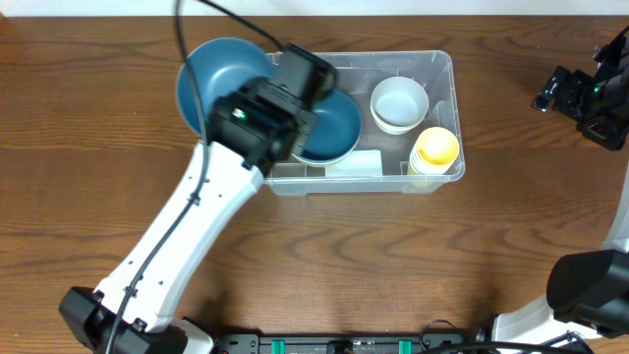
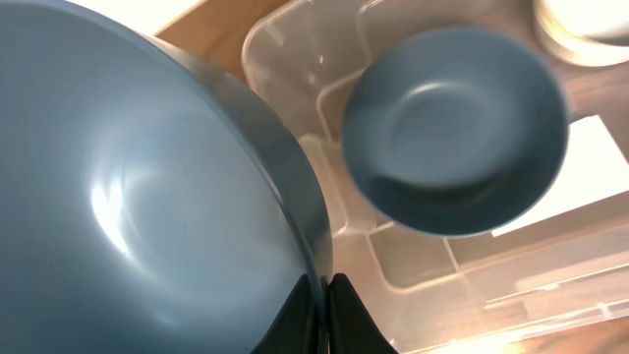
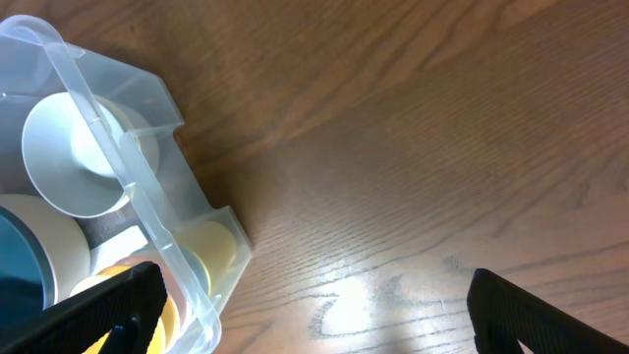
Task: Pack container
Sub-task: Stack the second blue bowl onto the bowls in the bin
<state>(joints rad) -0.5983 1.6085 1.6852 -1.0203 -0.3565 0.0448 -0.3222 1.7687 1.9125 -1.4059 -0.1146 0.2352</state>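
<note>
The clear plastic container (image 1: 440, 65) stands at the table's centre back. Inside it lie a small blue bowl (image 1: 336, 130), a white cup (image 1: 398, 102) and a yellow cup (image 1: 436, 147). My left gripper (image 2: 325, 307) is shut on the rim of a large blue bowl (image 2: 128, 197). That bowl (image 1: 218, 71) hangs tilted at the container's left end, to the left of the small blue bowl (image 2: 457, 128). My right gripper (image 3: 314, 320) is open over bare wood, to the right of the container (image 3: 133, 172), with nothing between its fingers.
A pale flat piece lies inside the container, near its front wall. The white left arm (image 1: 182, 231) crosses the table from the front left. Dark wood (image 1: 511, 226) lies to the container's right and front. The right arm's base (image 1: 590, 285) stands at the front right.
</note>
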